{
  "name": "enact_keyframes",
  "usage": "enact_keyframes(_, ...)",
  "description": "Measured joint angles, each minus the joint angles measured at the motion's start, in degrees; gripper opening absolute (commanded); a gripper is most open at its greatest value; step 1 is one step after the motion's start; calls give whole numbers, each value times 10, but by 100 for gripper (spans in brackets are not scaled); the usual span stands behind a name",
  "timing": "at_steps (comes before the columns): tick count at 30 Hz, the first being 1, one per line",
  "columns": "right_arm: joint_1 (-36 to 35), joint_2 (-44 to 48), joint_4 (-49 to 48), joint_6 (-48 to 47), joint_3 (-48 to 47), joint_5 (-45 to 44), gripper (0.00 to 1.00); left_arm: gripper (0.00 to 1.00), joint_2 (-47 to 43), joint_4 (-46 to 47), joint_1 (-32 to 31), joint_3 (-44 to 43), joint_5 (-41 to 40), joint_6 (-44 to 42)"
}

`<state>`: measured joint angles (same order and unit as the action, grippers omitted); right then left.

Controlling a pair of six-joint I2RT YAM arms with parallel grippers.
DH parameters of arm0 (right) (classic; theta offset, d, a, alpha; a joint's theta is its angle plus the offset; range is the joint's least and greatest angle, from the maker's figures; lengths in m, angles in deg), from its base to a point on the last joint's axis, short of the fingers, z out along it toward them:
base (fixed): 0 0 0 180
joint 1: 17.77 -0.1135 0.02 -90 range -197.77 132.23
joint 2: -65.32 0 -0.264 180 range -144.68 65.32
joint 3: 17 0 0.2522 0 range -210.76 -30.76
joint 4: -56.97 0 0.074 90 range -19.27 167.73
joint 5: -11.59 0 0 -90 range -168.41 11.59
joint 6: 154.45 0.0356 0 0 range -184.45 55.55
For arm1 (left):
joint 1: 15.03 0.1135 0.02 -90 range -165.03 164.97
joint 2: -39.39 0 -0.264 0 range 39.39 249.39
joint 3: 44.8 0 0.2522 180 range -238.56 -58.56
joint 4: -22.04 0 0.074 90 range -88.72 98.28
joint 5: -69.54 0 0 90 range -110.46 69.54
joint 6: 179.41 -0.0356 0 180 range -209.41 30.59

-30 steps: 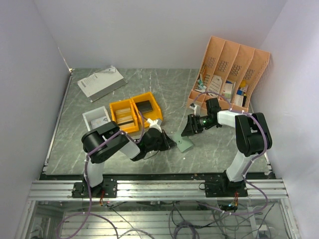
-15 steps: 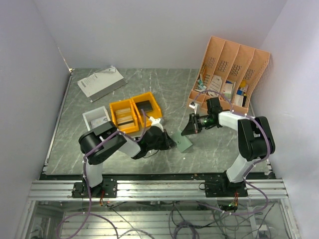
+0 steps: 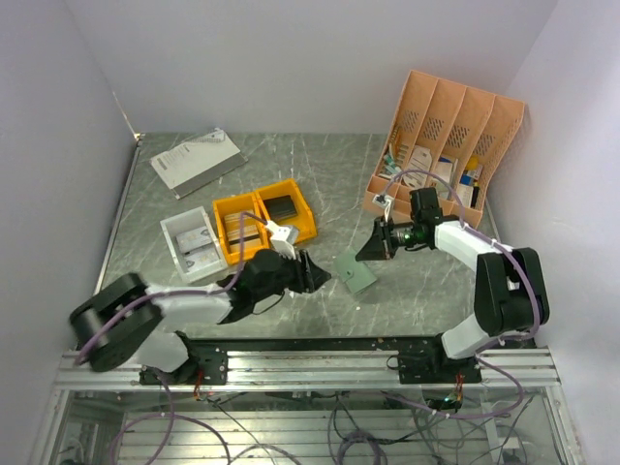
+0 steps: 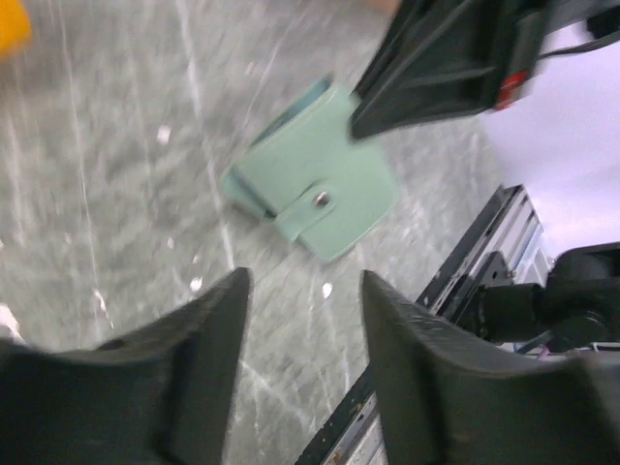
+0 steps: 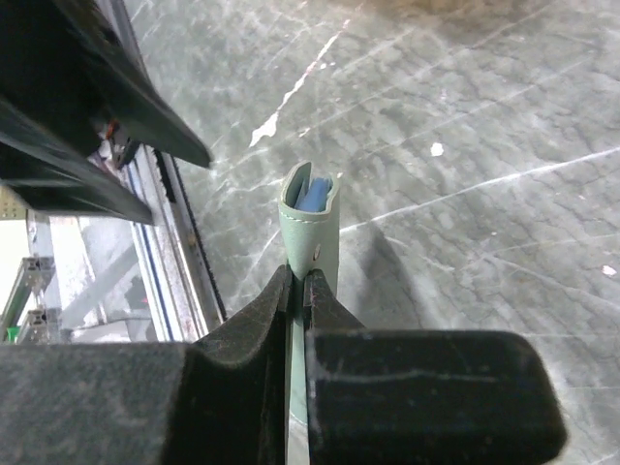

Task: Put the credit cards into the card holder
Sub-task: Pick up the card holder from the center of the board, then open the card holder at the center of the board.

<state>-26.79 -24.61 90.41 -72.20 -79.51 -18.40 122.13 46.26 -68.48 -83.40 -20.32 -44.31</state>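
Grey-green card holder (image 4: 325, 184) pinched by right pincer (image 5: 298, 283), left pincer (image 4: 304, 287) gaping

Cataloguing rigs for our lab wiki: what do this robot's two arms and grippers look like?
The left arm and right arm share one build: white links between bulky black joints, with thin purple cables looping alongside. The left gripper and right gripper each have two matte black, wedge-shaped fingers.

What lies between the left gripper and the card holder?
Only bare table, seen in the left wrist view, between the left gripper and the card holder.
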Motion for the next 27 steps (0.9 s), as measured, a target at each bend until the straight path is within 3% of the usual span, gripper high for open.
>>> enact_keyframes(2,0,13,20,-28,-1,11,0,90,-85,-25,0,5,-6,-25)
enact_keyframes(3,0,21,33,-44,-3,21,0,98,-122,-33,0,6,-11,-36)
enact_keyframes(7,3,66,93,-113,-36,68,0,93,-281,-71,4,7,-36,-58)
enact_keyframes(10,9,90,161,-172,-111,101,0,93,-336,-75,17,3,-31,-53)
enact_keyframes(14,20,107,211,-206,-211,138,0,93,-318,-46,24,-1,-5,-12)
enact_keyframes(18,23,123,195,-160,-257,176,0,93,-256,4,24,-1,26,31)
enact_keyframes(26,23,163,-11,79,-179,231,0,93,-157,23,24,-106,57,46)
enact_keyframes(27,23,169,-35,102,-170,232,0,98,-149,32,24,-116,61,48)
